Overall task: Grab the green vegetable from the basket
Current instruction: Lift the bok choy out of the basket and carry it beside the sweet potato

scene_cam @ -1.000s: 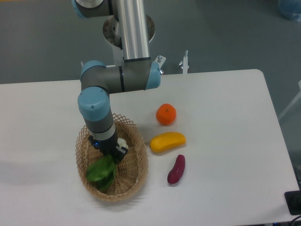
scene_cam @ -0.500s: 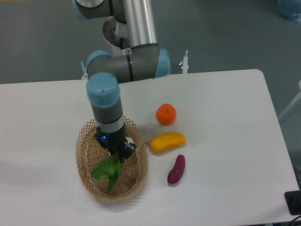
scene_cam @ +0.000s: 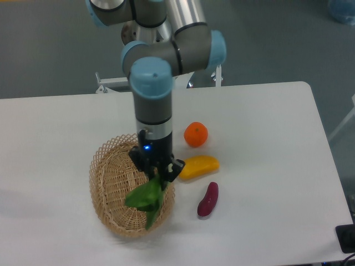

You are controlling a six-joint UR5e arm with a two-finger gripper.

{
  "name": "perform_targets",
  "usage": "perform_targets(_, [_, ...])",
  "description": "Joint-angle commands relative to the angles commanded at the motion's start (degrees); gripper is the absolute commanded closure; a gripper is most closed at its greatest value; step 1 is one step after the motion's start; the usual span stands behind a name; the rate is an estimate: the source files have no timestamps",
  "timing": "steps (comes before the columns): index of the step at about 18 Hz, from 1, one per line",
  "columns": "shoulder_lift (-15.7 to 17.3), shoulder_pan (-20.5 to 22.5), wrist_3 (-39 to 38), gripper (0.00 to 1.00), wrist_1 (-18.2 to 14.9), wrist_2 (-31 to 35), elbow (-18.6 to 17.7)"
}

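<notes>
The basket sits at the left on the table, and nothing lies on its bare weave now. Above its right rim hangs the bok choy, leaves drooping down toward the wicker, its stem end pinched in the gripper — the fingers are clenched on that stem, though the stem itself is mostly hidden between them. To the right lie the orange, the yellow fruit and the sweet potato, all on the table outside the basket.

The main risk, as I judge it, is a slip: the hold is on one end only, and the leafy bulk dangles below, so a quick swing of the arm could tug it loose. The trailing leaves also look close to the looped rim — a sideways move before more height is gained could snag them there and tip or drag the basket. A drop to the right could land on the yellow fruit, just beside the gripper.

Against the earlier frames: a second ago the bok choy lay low in the basket with the gripper down among the wicker; since then the arm has risen and moved right, carrying the vegetable off the weave. The basket and the three fruits have not shifted.
</notes>
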Motion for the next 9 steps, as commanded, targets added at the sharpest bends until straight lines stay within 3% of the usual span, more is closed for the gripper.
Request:
perform_targets(2, [1.05,2.19,2.89,0.63,-1.22,-0.09,0.0])
perform_targets(9, [2.55,11.33,16.86,0.63,-10.27,-0.35,0.35])
